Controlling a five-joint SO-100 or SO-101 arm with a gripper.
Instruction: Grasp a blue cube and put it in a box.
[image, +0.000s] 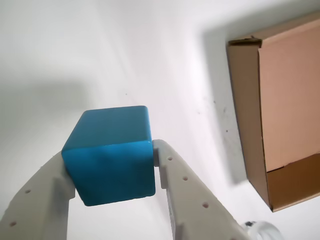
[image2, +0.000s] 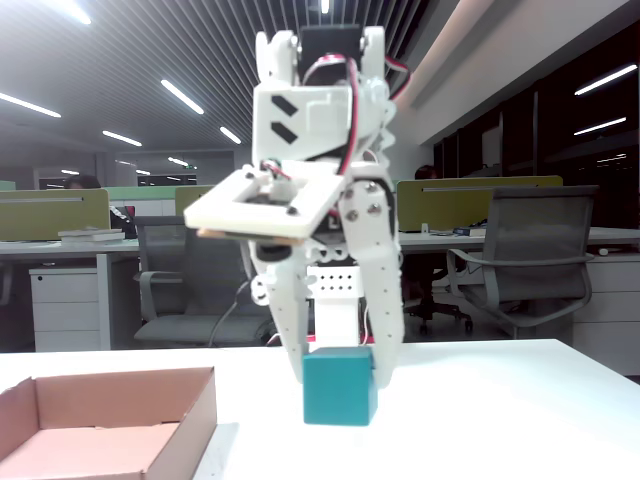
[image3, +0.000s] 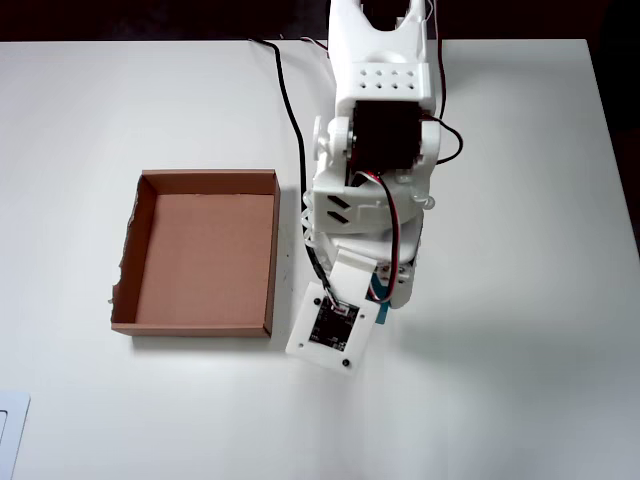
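Note:
The blue cube (image: 110, 155) sits between my gripper's (image: 110, 154) two white fingers, which press on its left and right faces. In the fixed view the gripper (image2: 340, 378) points straight down, shut on the cube (image2: 340, 387), which is at or just above the white tabletop; I cannot tell which. The box (image2: 195, 420) is an open cardboard tray to the cube's left in that view, apart from it. It is at the right in the wrist view (image: 247, 115). In the overhead view the box (image3: 205, 255) lies left of the arm, and the arm hides the cube.
A black cable (image3: 290, 120) runs along the white table (image3: 520, 300) beside the arm's base. A white flat object (image3: 10, 430) lies at the table's lower left corner in the overhead view. Office desks and chairs stand far behind the table.

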